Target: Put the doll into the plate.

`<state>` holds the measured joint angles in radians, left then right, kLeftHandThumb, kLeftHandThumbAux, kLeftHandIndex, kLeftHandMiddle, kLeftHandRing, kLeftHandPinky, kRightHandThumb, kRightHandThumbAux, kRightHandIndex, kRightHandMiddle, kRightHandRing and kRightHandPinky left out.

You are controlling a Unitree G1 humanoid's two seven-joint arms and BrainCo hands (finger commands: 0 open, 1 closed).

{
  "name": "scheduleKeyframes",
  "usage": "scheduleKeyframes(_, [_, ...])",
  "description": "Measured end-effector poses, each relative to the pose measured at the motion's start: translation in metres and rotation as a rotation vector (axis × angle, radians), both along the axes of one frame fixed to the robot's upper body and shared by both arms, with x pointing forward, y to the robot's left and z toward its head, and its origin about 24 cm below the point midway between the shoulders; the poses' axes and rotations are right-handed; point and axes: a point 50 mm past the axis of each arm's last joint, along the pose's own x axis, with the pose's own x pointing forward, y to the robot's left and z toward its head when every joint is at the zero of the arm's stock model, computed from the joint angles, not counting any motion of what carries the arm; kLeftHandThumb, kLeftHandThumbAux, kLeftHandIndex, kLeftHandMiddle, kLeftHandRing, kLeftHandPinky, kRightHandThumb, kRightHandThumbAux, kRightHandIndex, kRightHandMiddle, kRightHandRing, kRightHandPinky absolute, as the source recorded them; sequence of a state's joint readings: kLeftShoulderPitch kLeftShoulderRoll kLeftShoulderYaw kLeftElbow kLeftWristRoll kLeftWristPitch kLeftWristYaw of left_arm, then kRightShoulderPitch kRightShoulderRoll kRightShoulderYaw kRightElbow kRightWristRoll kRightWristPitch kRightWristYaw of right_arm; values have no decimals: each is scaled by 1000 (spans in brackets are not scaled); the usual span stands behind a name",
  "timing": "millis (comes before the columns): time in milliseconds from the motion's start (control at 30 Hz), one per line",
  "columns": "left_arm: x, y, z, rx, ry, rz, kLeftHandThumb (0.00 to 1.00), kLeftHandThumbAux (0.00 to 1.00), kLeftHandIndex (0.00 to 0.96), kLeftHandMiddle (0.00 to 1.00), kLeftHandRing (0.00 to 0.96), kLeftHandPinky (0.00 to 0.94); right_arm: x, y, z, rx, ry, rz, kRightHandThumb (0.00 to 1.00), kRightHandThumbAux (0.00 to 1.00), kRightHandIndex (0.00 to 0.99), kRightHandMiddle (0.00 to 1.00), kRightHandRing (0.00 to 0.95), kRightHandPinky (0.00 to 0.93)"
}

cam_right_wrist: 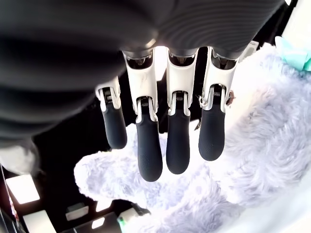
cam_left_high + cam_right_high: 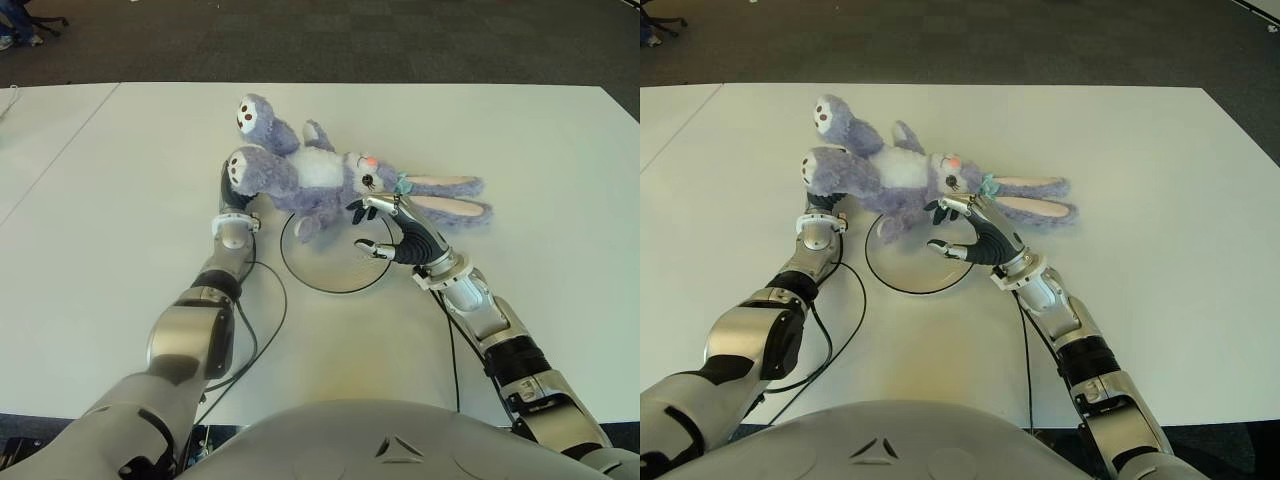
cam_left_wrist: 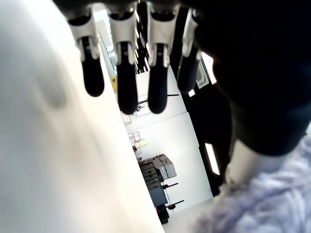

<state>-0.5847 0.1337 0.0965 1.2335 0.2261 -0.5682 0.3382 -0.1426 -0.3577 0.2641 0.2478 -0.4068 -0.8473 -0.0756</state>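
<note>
Doll (image 2: 320, 180) lies crosswise, ears toward the right; right hand (image 2: 385, 228) fingers (image 1: 178, 141) spread beside its head, left hand (image 2: 236, 205) fingers (image 3: 157, 85) extended, empty.

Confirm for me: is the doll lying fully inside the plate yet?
No: the doll only overlaps the far rim of the plate, with its ears, head and feet out on the table.

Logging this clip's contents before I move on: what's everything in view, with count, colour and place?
plush rabbit doll: one, lavender and white with pink-lined ears, lying across the far rim of the plate.
plate: one, white with dark rim, table centre, between the hands.
table: one, white.
cables: two, black, along each arm.
left hand: at the doll's foot, fingers extended, holding nothing.
right hand: over the plate beside the doll's head, fingers open.
</note>
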Motion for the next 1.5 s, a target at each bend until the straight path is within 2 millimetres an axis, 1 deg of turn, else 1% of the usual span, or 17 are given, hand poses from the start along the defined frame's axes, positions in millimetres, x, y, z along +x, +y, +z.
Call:
scheduleKeyframes(133, [0, 0, 0, 0, 0, 0, 0, 736, 261, 345, 345, 312, 0, 0, 0, -9, 2, 4, 340, 214, 286, 492, 586, 638])
scheduleKeyframes(233, [0, 0, 0, 0, 0, 0, 0, 735, 259, 347, 349, 320, 0, 0, -1, -23, 4, 11, 339, 214, 281, 472, 571, 629])
scheduleKeyframes(267, [0, 0, 0, 0, 0, 0, 0, 742, 259, 348, 351, 313, 0, 0, -1, -28, 4, 12, 347, 228, 268, 440, 547, 608])
scheduleKeyframes(367, [0, 0, 0, 0, 0, 0, 0, 745, 259, 349, 350, 301, 0, -1, 0, -40, -1, 13, 358, 238, 256, 417, 525, 581])
scheduleKeyframes(400, [0, 0, 0, 0, 0, 0, 0, 744, 258, 349, 346, 290, 0, -1, 0, -42, -2, 12, 373, 240, 239, 384, 450, 491])
scheduleKeyframes(433, [0, 0, 0, 0, 0, 0, 0, 744, 258, 349, 345, 289, 0, -1, 0, -42, -3, 12, 376, 240, 236, 378, 437, 475])
scheduleKeyframes(500, [0, 0, 0, 0, 0, 0, 0, 743, 258, 355, 348, 290, 0, -1, 0, -43, -3, 11, 339, 231, 200, 270, 285, 326])
scheduleKeyframes(567, [0, 0, 0, 0, 0, 0, 0, 742, 258, 357, 349, 292, 0, -1, 0, -46, -5, 10, 317, 226, 185, 234, 239, 276])
scheduleKeyframes(600, [0, 0, 0, 0, 0, 0, 0, 729, 253, 351, 344, 283, 0, -1, -1, -48, -7, 9, 232, 196, 102, 125, 118, 128])
scheduleKeyframes(633, [0, 0, 0, -1, 0, 0, 0, 725, 251, 349, 342, 281, 0, -1, -1, -53, -11, 7, 201, 186, 52, 73, 62, 63])
scheduleKeyframes(700, [0, 0, 0, -1, 1, -1, 0, 720, 249, 345, 338, 277, 0, 0, -1, -62, -23, 3, 178, 171, 12, 23, 17, 16])
scheduleKeyframes(767, [0, 0, 0, -1, 1, -2, 0, 716, 247, 343, 335, 273, -1, 0, -1, -73, -38, 0, 169, 162, 1, 2, 2, 1])
scheduleKeyframes(833, [0, 0, 0, -1, 1, -3, 0, 709, 245, 341, 327, 247, -1, 1, -1, -83, -53, -2, 155, 168, 0, 0, 0, 0])
scheduleKeyframes(967, [0, 0, 0, -1, 1, -3, 0, 707, 244, 341, 326, 242, 0, 0, -2, -94, -82, -8, 151, 171, 0, 0, 0, 0])
scheduleKeyframes(1033, [0, 0, 0, -1, 1, -3, 0, 716, 248, 343, 333, 281, 1, -1, -2, -96, -92, -14, 172, 166, 0, 0, 0, 0])
scheduleKeyframes(1233, [0, 0, 0, -1, 2, -5, 0, 731, 255, 346, 342, 299, 7, -5, -3, -111, -124, -52, 206, 181, 0, 0, 0, 0])
scheduleKeyframes(1500, [0, 0, 0, -1, 2, -6, 0, 725, 264, 354, 346, 284, 20, -11, 9, -110, -176, -87, 213, 203, 0, 0, 0, 0])
